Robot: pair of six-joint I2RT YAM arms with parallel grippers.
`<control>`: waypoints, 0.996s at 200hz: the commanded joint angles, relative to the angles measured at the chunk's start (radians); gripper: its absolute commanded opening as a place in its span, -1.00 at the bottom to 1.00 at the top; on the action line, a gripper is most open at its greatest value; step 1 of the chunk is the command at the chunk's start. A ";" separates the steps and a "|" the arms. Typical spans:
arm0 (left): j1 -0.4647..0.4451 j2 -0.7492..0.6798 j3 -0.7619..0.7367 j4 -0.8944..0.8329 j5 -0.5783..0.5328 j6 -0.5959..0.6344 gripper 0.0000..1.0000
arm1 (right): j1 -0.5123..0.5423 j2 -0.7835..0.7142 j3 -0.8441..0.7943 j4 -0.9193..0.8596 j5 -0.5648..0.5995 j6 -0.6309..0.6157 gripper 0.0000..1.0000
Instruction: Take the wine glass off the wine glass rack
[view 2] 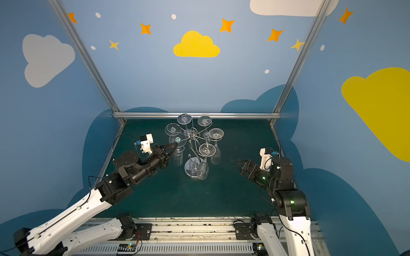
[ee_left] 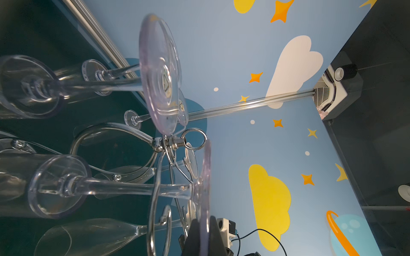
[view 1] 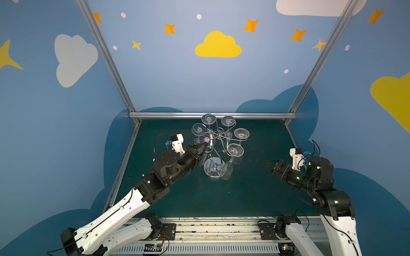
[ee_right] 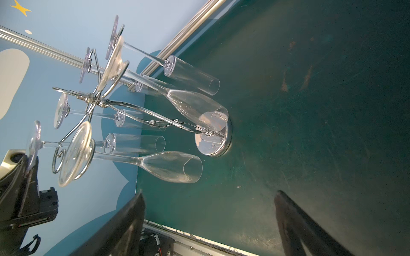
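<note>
Grasp done, removal pending: left claw (view 1: 204, 145) clamped on the foot of the wine glass (view 1: 207, 139), mid-frame on the left side of the wine glass rack (view 1: 219, 133), apparently not yet off its arm; right claw (view 1: 267, 165) jaws apart, parked right

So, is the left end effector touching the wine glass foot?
Touching. In the right wrist view the left end effector pinches the wine glass foot.
</note>
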 commanded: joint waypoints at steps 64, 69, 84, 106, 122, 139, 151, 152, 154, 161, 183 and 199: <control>0.006 0.074 0.064 0.088 0.201 -0.037 -0.95 | 0.005 -0.016 0.024 -0.013 0.015 0.003 0.79; 0.005 0.076 0.060 0.090 0.214 -0.039 -0.95 | 0.004 -0.016 0.025 -0.012 0.014 0.002 0.79; 0.005 0.084 0.056 0.096 0.253 -0.043 -0.95 | 0.004 -0.018 0.028 -0.014 0.017 0.001 0.79; 0.002 0.085 0.054 0.080 0.302 -0.035 -0.95 | 0.005 -0.020 0.033 -0.020 0.017 -0.002 0.79; -0.004 0.072 0.051 0.046 0.312 -0.021 -0.94 | 0.005 -0.019 0.034 -0.024 0.013 -0.004 0.79; -0.016 0.046 0.033 0.018 0.304 -0.011 -0.95 | 0.004 -0.020 0.035 -0.027 0.009 -0.006 0.79; -0.024 0.022 0.017 -0.001 0.296 -0.007 -0.95 | 0.003 -0.023 0.034 -0.029 0.009 -0.008 0.79; -0.025 0.021 0.016 -0.002 0.295 -0.006 -0.95 | 0.003 -0.023 0.034 -0.029 0.009 -0.007 0.79; -0.026 0.016 0.013 -0.009 0.294 -0.005 -0.95 | 0.004 -0.023 0.033 -0.029 0.009 -0.008 0.79; -0.029 0.001 0.005 -0.025 0.289 -0.004 -0.95 | 0.004 -0.021 0.032 -0.027 0.008 -0.009 0.79; -0.034 -0.058 -0.018 -0.099 0.273 0.000 -0.95 | 0.004 -0.005 0.035 -0.026 -0.007 -0.019 0.79; -0.030 -0.126 -0.030 -0.194 0.241 0.036 -0.94 | 0.003 0.004 0.043 -0.020 -0.015 -0.020 0.79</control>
